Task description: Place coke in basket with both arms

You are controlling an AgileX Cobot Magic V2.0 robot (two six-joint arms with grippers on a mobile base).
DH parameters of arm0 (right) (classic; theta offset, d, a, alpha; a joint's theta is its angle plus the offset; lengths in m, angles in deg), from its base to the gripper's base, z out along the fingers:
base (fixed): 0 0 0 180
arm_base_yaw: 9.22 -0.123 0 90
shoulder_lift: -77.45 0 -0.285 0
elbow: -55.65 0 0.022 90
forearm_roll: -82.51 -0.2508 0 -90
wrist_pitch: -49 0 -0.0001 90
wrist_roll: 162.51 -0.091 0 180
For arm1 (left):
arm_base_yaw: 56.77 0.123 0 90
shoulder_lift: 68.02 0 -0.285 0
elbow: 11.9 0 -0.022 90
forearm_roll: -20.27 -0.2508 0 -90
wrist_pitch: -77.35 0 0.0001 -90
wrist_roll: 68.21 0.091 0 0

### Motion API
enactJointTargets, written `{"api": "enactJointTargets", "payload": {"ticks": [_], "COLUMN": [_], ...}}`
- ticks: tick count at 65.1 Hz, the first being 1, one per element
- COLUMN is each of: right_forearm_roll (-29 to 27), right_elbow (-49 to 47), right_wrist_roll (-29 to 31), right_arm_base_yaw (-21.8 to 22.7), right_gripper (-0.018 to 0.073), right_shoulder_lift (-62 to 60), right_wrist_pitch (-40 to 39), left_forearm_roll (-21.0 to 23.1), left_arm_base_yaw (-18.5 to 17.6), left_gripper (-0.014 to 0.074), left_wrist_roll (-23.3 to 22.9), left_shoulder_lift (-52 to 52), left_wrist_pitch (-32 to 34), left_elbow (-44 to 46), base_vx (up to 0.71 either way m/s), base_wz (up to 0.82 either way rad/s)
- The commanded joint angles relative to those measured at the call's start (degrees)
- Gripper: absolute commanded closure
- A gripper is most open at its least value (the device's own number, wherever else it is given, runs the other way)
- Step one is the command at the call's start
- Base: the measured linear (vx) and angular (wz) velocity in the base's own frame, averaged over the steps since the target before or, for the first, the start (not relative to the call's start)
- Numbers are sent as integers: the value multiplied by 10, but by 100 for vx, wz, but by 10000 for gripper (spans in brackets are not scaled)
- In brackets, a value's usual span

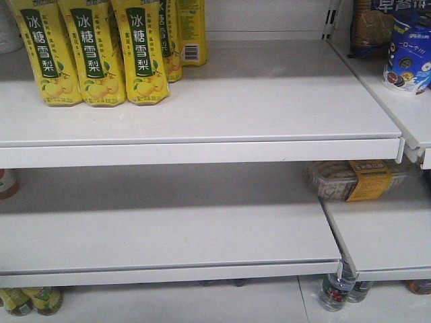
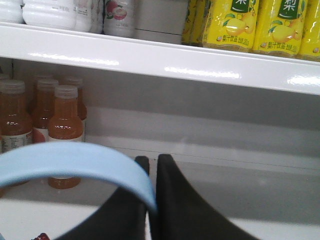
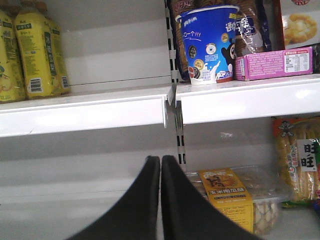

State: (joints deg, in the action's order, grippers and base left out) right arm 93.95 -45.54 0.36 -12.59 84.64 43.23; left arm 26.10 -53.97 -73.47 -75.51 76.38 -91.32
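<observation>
My left claw (image 2: 152, 167) has its two black wedge fingers slightly apart, and the smooth light blue plastic handle of the basket (image 2: 75, 162) arches flat across in front of them, touching the left finger; I cannot tell if the claw grips it. My right claw (image 3: 160, 165) is closed on nothing. Behind are white metal shelves (image 1: 202, 145) with yellow bottles (image 1: 91, 54); the coke is in no view.

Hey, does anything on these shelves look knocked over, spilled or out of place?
Nothing stands out. The yellow pear drink bottles stand upright in a row, the orange juice bottles stand upright, and the blue cup sits level. No spills show.
</observation>
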Motion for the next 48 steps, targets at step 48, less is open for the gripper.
{"api": "enactJointTargets", "payload": {"ticks": [48], "right_forearm_roll": [5], "right_elbow": [4], "right_wrist_roll": [-1], "right_arm_base_yaw": [4], "right_gripper": [564], "right_shoulder_lift": [-8], "right_wrist_pitch": [-44], "left_forearm_roll": [-30], "left_arm_base_yaw": [1], "left_gripper": [603], "left_wrist_roll": [28], "left_shoulder_lift": [12], "left_wrist_pitch": [86], "left_elbow": [17], "base_vx": [0], "base_wz": [0]}}
